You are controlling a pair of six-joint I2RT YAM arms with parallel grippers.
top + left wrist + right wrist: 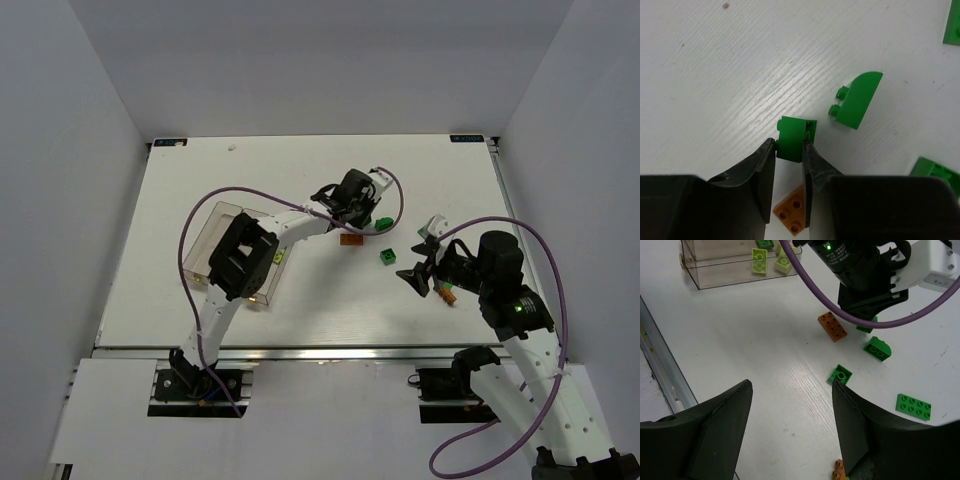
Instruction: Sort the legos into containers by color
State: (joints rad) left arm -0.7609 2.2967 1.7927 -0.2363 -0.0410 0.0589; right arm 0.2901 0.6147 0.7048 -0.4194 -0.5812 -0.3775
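Jaws of the left gripper [788,146] are closed on a small green brick [795,131], near an orange brick [791,214] on the table [715,75]. The containers [212,240] lie to its left, toward the near edge. The right gripper [790,390] stands open, empty.

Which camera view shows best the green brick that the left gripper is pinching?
The left wrist view: the green brick sits clearly between the shut fingers of the left gripper. The right wrist view shows only a green edge under that gripper; in the top view the gripper hides most of it.
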